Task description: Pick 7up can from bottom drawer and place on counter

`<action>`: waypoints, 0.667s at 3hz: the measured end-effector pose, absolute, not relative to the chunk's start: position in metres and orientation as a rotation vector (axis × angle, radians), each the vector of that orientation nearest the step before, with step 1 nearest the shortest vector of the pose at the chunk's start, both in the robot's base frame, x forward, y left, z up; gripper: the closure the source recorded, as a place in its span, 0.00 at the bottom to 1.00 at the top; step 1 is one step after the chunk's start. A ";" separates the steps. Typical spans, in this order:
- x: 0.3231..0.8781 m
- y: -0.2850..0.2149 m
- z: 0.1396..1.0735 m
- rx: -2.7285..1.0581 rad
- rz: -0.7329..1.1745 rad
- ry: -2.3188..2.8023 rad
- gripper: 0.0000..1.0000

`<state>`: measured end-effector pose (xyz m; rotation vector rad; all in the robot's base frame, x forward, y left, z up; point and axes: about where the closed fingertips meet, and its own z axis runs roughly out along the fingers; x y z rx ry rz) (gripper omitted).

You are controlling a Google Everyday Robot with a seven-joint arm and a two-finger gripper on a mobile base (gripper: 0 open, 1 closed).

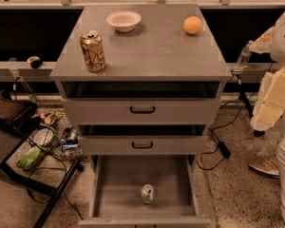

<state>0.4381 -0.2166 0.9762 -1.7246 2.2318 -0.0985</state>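
The 7up can (147, 193), small and silvery-white with green marks, stands upright on the floor of the bottom drawer (109, 194). That drawer is pulled fully out, and the can sits near its front, about mid-width. The counter (156, 51) is the flat grey top of the three-drawer cabinet. My gripper is far off at the right of this view, so nothing is near the can or holding it.
On the counter stand a gold and brown can (92, 51) at front left, a white bowl (124, 20) at the back and an orange (192, 25) at back right. The two upper drawers (142, 110) are slightly open. White and yellow shapes (275, 94) and a shoe (263, 167) are at right. Cables and clutter (47, 141) are at left.
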 end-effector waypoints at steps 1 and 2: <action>0.438 -0.217 0.976 -1.724 -0.098 2.232 0.00; 0.440 -0.207 0.949 -1.677 -0.039 2.222 0.00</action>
